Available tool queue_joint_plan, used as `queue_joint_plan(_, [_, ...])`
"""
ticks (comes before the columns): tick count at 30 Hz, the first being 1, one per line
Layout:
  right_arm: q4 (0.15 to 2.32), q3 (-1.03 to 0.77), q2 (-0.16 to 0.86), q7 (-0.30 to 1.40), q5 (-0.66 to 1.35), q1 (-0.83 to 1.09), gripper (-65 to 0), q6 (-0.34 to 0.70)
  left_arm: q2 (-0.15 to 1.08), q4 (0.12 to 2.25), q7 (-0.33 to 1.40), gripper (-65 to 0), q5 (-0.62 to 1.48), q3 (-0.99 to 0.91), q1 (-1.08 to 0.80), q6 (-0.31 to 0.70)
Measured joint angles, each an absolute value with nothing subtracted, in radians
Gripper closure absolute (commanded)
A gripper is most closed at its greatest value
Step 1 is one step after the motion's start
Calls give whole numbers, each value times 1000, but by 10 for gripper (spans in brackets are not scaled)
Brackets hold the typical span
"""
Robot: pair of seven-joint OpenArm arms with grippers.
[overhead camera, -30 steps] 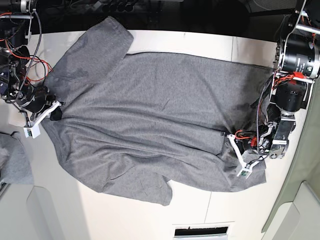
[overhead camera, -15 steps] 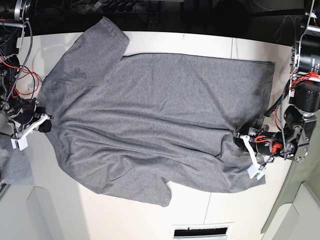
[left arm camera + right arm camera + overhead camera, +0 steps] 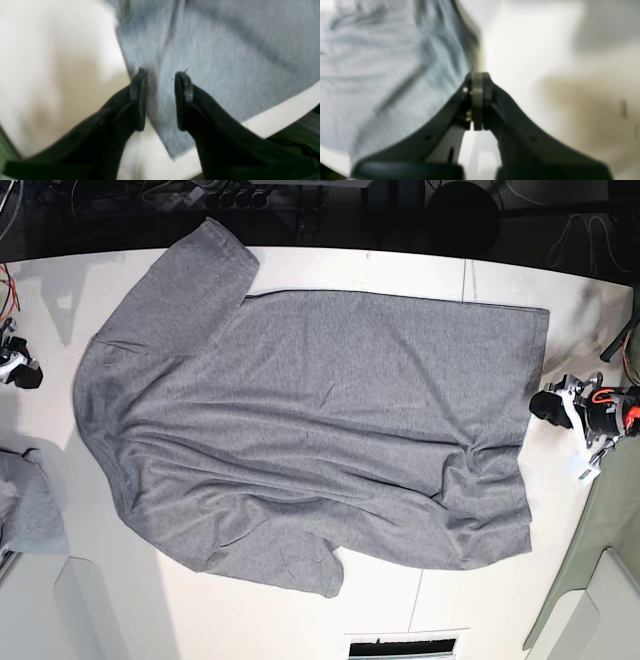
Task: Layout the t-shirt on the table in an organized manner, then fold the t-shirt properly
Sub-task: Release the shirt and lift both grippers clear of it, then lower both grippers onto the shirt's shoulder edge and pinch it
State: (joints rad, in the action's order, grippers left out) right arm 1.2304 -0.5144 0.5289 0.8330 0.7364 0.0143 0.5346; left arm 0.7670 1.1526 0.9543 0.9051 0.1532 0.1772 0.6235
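Left pincer (image 3: 160, 100) apart above t-shirt (image 3: 310, 410) hem, seemingly empty; right pincer (image 3: 477, 100) together, empty.

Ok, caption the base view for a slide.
Grey t-shirt spread on the white table, wrinkled near its hem; left gripper and right gripper sit off its opposite ends.

The left gripper (image 3: 562, 408) sat at the right side of the base view, about halfway down and near the edge. Its two black fingers (image 3: 140, 97) stood apart with a gap between them, and nothing was in the gap. The right gripper (image 3: 22, 370) sat far off at the left edge. Its fingers (image 3: 485, 100) were pressed tight together, holding nothing.
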Motion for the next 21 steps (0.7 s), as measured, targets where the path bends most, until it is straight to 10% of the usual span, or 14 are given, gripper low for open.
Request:
queue_joint_plan(3, [1232, -515, 536, 849, 758, 80, -202, 538, 764, 1175, 1007, -229, 1018, 43, 81, 690])
queue_joint_plan(16, [1238, -515, 537, 899, 895, 245, -222, 579, 731, 1438, 1038, -229, 1116, -203, -268, 690])
queue_joint_plan(21, [1238, -515, 529, 913, 898, 270, -325, 585, 635, 1433, 1023, -350, 1060, -311, -290, 689])
